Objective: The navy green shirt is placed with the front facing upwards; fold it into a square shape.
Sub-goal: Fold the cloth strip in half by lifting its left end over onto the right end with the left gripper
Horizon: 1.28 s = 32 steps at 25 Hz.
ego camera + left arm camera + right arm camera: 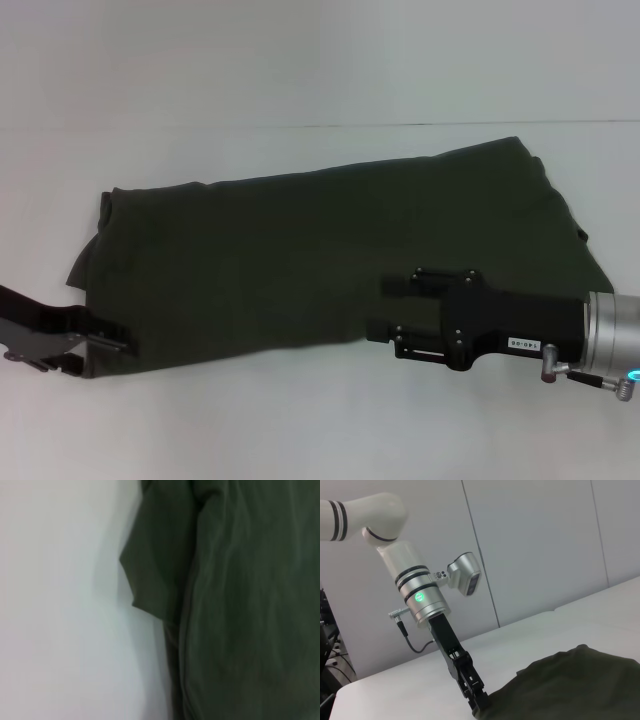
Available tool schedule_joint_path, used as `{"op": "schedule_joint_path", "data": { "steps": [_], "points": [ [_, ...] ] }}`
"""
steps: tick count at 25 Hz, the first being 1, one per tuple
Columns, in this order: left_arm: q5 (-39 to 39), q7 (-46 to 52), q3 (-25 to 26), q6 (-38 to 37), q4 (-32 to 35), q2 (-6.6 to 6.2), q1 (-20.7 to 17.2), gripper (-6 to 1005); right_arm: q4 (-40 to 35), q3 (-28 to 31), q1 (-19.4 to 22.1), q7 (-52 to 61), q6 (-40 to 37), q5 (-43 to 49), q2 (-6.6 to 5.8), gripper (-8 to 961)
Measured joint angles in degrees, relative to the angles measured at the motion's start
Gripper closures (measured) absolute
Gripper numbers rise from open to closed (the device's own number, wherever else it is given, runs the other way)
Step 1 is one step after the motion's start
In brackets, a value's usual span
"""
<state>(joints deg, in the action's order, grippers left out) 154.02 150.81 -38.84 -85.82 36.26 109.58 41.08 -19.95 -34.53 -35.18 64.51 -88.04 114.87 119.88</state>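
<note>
- Two grippers at work on one garment: the navy green shirt (pixel 330 255) lies across the middle of the head view on the white table (pixel 300 420), already a long folded band running from lower left up to upper right; no print or collar shows.
- Left gripper (pixel 105 342) sits at the lower-left edge of the frame, fingertips at the shirt's near-left corner; whether it is pinching cloth or just touching, I cannot tell.
- In the right wrist view the left gripper (pixel 476 697) meets the cloth edge (pixel 560 685) at the bottom centre of the frame; the fingers are too dark to read.
- Right gripper (pixel 385 310) reaches in from the right edge of the head view, over the shirt's lower-middle; its two black fingers stand apart, so it looks open, holding nothing.
- Left wrist view: the shirt (pixel 240 605) fills the right side of the frame, with a loose flap, maybe a sleeve, sticking out toward the bare table (pixel 55 605).
- Risk: if only one layer gets pinched at the left corner, the fold would peel apart and skew.
- Risk: that loose flap could drag out and spoil the square outline.
- Risk: uneven lift by the two arms would bunch the middle.
- Writing: a small white label on the right gripper body, characters not legible. No brand readable elsewhere.
</note>
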Motion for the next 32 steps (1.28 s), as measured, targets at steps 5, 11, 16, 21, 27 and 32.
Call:
{"op": "schedule_joint_path", "data": {
  "steps": [5,11,16,21,27,32],
  "points": [
    [-0.2,0.0,-0.3,0.0,-0.1,0.49,0.3,109,-0.1,0.1,0.0,0.0,0.0,0.0,0.0,270],
    [-0.8,-0.4,0.1,-0.1,-0.1,1.3,1.0,109,-0.1,0.2,0.1,0.0,0.0,-0.1,0.0,270],
    [-2.6,-1.4,0.5,-0.4,0.1,1.51,1.3,111,-0.1,0.3,0.1,0.0,0.0,-0.1,0.0,269],
    [-3.0,-1.8,0.2,-0.2,0.0,1.23,1.1,114,0.0,0.3,0.1,0.0,0.0,-0.1,0.0,269],
    [-2.5,-1.9,-0.8,2.2,-0.1,1.32,0.6,253,0.0,0.3,0.1,0.0,-0.2,-0.2,0.0,269],
    [-2.3,-3.7,-2.1,3.8,0.2,1.6,0.3,357,0.0,0.3,0.1,0.1,-0.3,-0.5,0.0,269]
  ]
}}
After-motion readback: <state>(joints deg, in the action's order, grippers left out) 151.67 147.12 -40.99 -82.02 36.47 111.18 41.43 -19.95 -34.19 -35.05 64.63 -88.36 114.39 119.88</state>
